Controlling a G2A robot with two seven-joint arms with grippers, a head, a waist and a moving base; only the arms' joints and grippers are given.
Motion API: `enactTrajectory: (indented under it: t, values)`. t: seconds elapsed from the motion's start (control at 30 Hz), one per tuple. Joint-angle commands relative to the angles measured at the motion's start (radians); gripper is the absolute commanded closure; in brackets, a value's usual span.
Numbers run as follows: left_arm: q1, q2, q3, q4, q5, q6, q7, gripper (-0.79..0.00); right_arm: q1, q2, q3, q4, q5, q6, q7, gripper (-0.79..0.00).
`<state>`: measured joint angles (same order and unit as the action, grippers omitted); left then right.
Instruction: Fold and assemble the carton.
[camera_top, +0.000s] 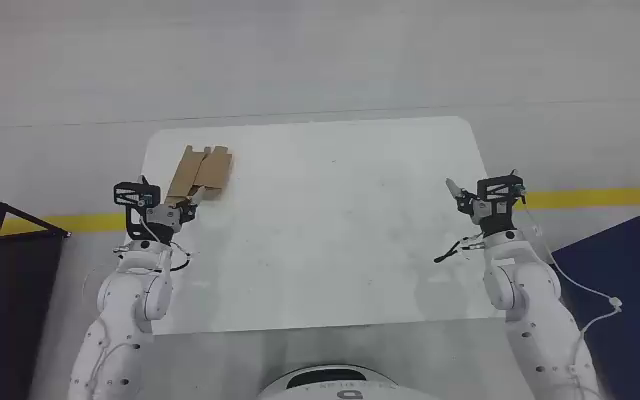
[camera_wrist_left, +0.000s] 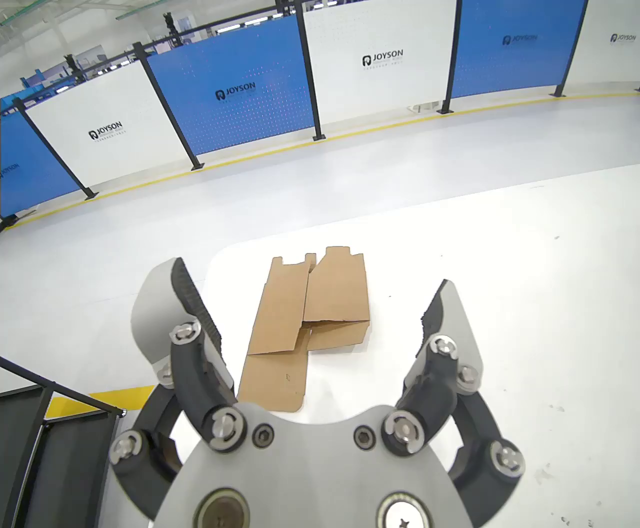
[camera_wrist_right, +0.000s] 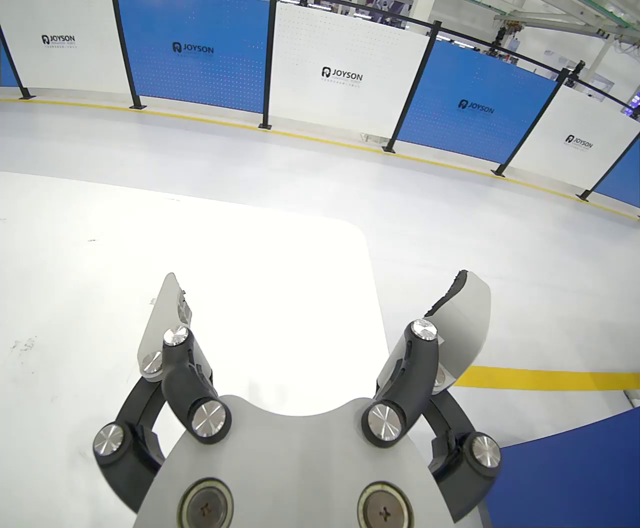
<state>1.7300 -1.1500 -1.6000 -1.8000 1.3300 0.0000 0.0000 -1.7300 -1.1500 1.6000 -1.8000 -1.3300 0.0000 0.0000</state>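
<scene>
The carton (camera_top: 200, 172) lay flat and unfolded on the white table (camera_top: 330, 220), near the far corner on the robot's left. It was a brown corrugated blank of two long panels side by side, with notched flaps at its far end. In the left wrist view the carton (camera_wrist_left: 310, 310) showed one panel reaching nearer the wrist than the other, and a shorter flap lay slightly lifted at the near end of the other panel.

The left gripper (camera_top: 180, 205) sat at the near end of the carton, close to the table's left edge. Its jaws stood wide apart and held nothing. Seen from its own wrist, the left gripper (camera_wrist_left: 310, 285) had the carton lying ahead, between the lines of its two fingers. The carton's longer panel ran back about to the edge of the gripper's base plate. From above, a fingertip (camera_top: 194, 196) appeared at the carton's near edge, but whether it touched the cardboard could not be told.

The right gripper (camera_top: 462, 200) was at the table's right edge, well apart from the carton. It was also spread open and empty. In its own wrist view the right gripper (camera_wrist_right: 317, 280) had one finger over the table (camera_wrist_right: 250, 275) and the other beyond the edge, above the grey floor (camera_wrist_right: 525, 280) with its yellow line (camera_wrist_right: 540, 377).
</scene>
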Motion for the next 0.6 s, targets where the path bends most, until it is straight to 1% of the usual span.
enactTrajectory:
  t: [0.0,0.37,0.4,0.47,0.5,0.57]
  values:
    - [0.0,0.0,0.0,0.0,0.0,0.0,0.0,-0.784,0.0,0.0,0.0,0.0,0.0,0.0,0.0,-0.784]
    - [0.0,0.0,0.0,0.0,0.0,0.0,0.0,-0.784,0.0,0.0,0.0,0.0,0.0,0.0,0.0,-0.784]
    - [-0.003,0.0,-0.006,0.0,0.006,0.007,0.004,-0.785,0.0,0.0,0.0,0.0,0.0,0.0,0.0,-0.785]
    - [0.005,0.001,-0.048,0.009,0.041,0.065,0.033,-0.785,0.0,0.0,0.0,0.0,0.0,0.0,0.0,-0.785]
    - [0.016,0.002,-0.069,0.012,0.074,0.092,0.048,-0.785,0.0,0.0,0.0,0.0,0.0,0.0,0.0,-0.785]
    - [0.046,0.006,-0.104,0.009,0.147,0.111,0.087,-0.785,0.0,0.0,0.0,0.0,0.0,0.0,0.0,-0.785]
